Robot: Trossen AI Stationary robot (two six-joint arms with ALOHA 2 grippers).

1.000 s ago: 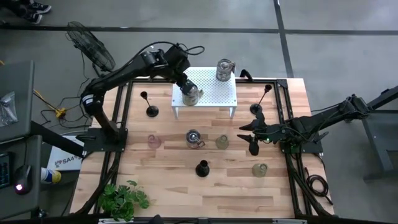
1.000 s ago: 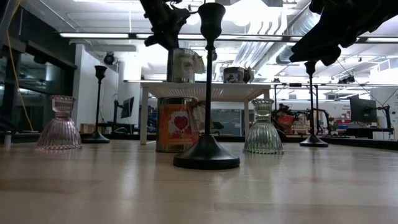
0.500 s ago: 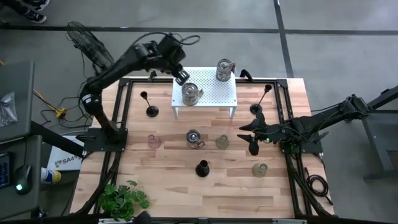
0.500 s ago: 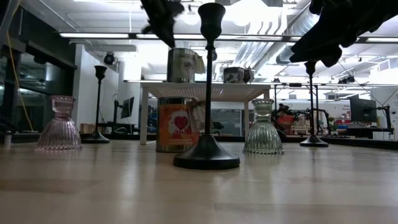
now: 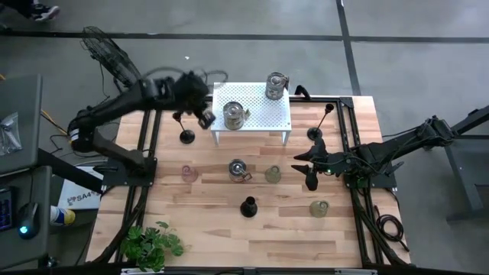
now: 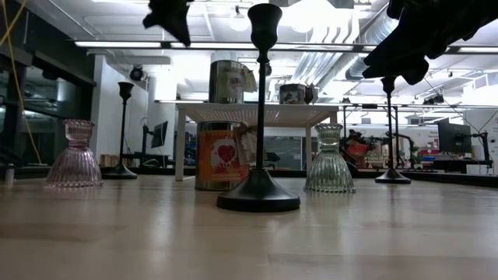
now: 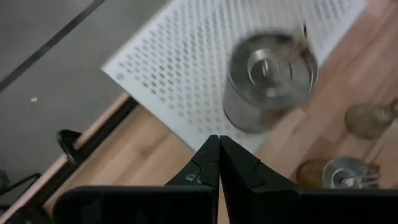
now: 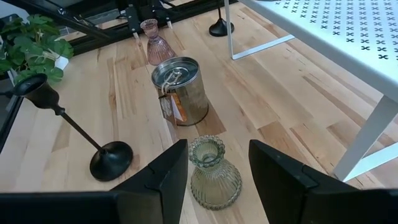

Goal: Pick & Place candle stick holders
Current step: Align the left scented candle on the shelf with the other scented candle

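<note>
Greenish glass holder [image 8: 213, 173] just below open right gripper [image 8: 217, 167], L gripper [image 7: 219, 163] closed, empty

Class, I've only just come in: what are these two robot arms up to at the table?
Candle holders are being sorted on a wooden table. The left gripper, shut and empty, is beside the white perforated stand, where a silver tin holder sits. The right gripper hovers open over the table, a greenish glass holder just ahead of it. Black stemmed holders and a pink glass one stand untouched.
</note>
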